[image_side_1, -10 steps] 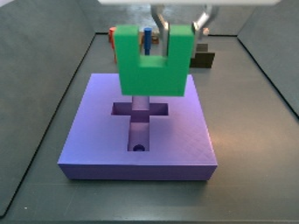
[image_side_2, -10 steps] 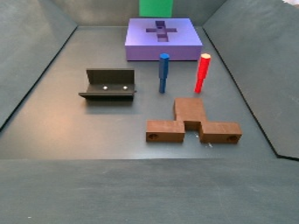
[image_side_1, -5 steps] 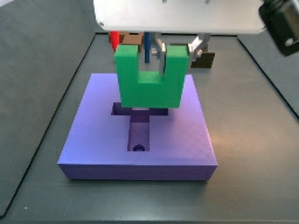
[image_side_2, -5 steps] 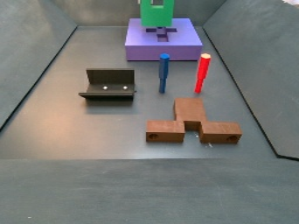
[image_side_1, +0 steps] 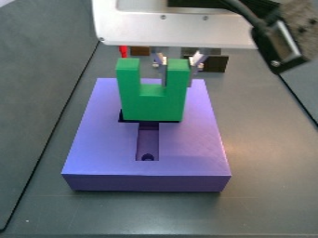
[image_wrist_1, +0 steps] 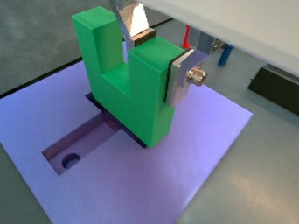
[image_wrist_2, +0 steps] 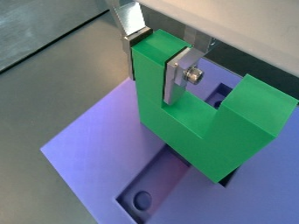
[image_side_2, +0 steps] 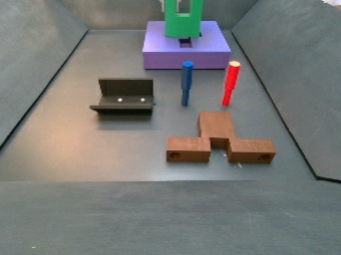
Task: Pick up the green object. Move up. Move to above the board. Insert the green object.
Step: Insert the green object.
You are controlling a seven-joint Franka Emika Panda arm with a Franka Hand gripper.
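Observation:
The green object (image_side_1: 152,93) is a bright green U-shaped block, prongs up. My gripper (image_side_1: 174,61) is shut on one of its prongs, silver fingers on both faces, as both wrist views show (image_wrist_1: 149,61) (image_wrist_2: 162,54). The block's base sits at the cross-shaped recess of the purple board (image_side_1: 106,149), seemingly just entering it. The board's long slot and a round hole (image_side_1: 148,155) stay visible in front of the block. In a side view the green object (image_side_2: 181,20) stands on the board (image_side_2: 163,52) at the far end.
A dark fixture (image_side_2: 124,97) stands left of centre. A blue peg (image_side_2: 186,84) and a red peg (image_side_2: 230,84) stand upright in front of the board. A brown U-shaped block (image_side_2: 220,139) lies nearer. Grey walls ring the floor.
The gripper has come down with the green object, from well above the board to the cross-shaped recess. Nothing else has moved.

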